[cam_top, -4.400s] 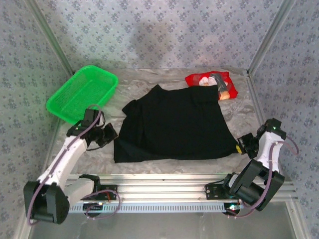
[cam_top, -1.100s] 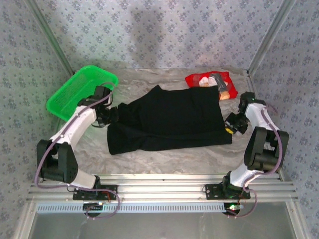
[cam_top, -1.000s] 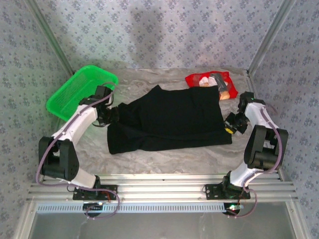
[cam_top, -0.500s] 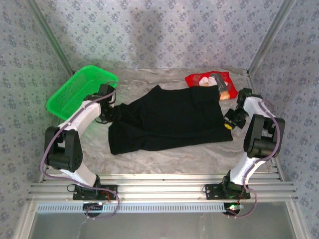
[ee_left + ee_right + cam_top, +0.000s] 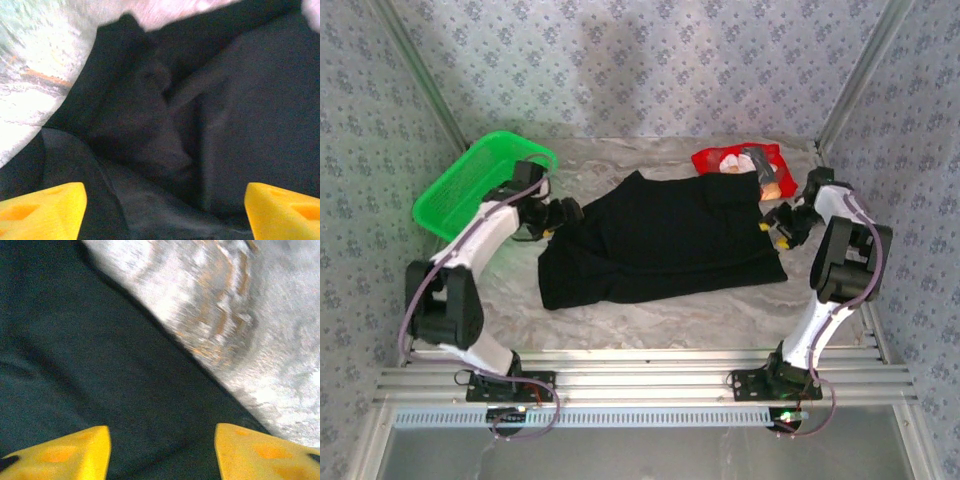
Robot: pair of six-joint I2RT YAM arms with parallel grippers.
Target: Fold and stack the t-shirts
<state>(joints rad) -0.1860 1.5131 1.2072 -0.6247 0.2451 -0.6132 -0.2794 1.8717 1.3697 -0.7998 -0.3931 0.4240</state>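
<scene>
The black t-shirt (image 5: 660, 240) lies spread and partly folded on the middle of the table, its cloth bunched in wrinkles on the left side (image 5: 165, 125). A small red plastic packet sits at the far right, with the black shirt's corner over its near edge. My left gripper (image 5: 563, 211) is over the black shirt's left edge, and its yellow fingers (image 5: 42, 212) stand wide open above the cloth, holding nothing. My right gripper (image 5: 775, 222) is at the shirt's right edge; its fingertips (image 5: 265, 450) are open over black cloth (image 5: 100, 355).
A green mesh basket (image 5: 480, 185) stands at the far left, close behind the left arm. Bare marbled table (image 5: 650, 325) runs between the shirt and the metal rail at the near edge. Patterned walls and frame posts close in the sides and back.
Both grippers have gone from shut to open at the black shirt's side edges. Both arms have shifted a little toward the far side; the shirt has barely moved.
</scene>
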